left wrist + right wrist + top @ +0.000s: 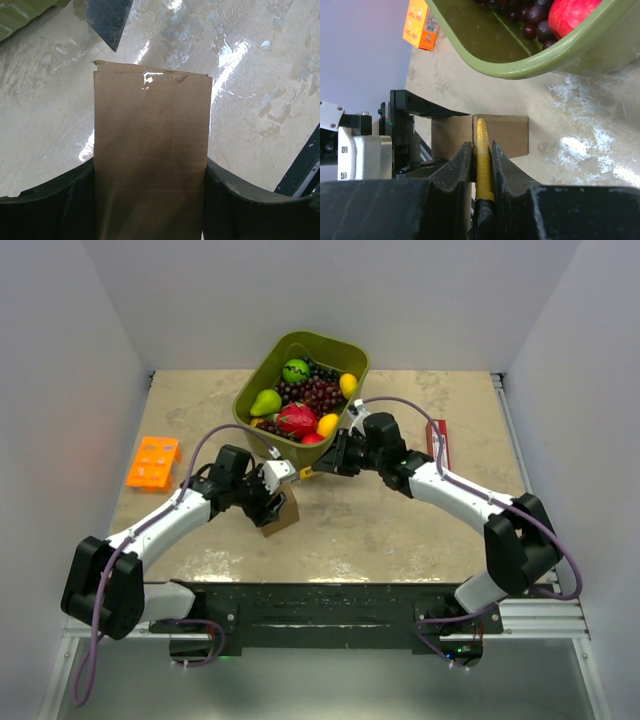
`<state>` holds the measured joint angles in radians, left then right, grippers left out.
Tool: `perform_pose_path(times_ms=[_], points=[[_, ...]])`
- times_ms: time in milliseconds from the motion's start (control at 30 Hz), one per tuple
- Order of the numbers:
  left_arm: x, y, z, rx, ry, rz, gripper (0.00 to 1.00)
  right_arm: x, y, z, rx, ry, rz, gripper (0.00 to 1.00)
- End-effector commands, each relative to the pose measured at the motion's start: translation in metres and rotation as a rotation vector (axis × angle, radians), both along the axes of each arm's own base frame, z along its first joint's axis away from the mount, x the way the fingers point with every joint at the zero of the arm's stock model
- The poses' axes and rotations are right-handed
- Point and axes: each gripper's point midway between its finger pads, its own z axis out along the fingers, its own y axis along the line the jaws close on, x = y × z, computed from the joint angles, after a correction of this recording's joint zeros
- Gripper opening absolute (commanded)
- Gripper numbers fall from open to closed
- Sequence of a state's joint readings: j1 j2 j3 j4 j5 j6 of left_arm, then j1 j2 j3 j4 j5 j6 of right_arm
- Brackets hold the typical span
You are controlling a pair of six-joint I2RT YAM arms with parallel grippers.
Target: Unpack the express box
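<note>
Left gripper (150, 172) clamped across express box (150, 120) sides. Looks light, stiff cardboard, likely crushable. Right gripper (481, 152) pinches yellow ribbed tool (480, 132).

Small brown express box (281, 515) upright, seemingly closed.

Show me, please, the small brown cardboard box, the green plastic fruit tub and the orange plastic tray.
small brown cardboard box (150, 160): left wrist view, middle of its face.
green plastic fruit tub (335, 341): top view, far rim.
orange plastic tray (153, 462): top view, centre.
</note>
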<state>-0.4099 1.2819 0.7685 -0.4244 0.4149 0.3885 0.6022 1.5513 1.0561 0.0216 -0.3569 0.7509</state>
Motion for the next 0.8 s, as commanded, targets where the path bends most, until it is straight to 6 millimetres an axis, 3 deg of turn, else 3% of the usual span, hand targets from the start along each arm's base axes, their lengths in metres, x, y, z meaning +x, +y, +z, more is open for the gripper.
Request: perform_pose_path(times_ms=[0,767], points=[[0.01,0.0,0.001,-0.002,-0.007,0.023,0.59,0.012,0.006,0.042,0.05,-0.113,-0.01,0.0],[0.01,0.0,-0.007,0.011,0.035,0.021,0.58,0.014,0.017,0.048,-0.082,-0.229,0.004,0.0]])
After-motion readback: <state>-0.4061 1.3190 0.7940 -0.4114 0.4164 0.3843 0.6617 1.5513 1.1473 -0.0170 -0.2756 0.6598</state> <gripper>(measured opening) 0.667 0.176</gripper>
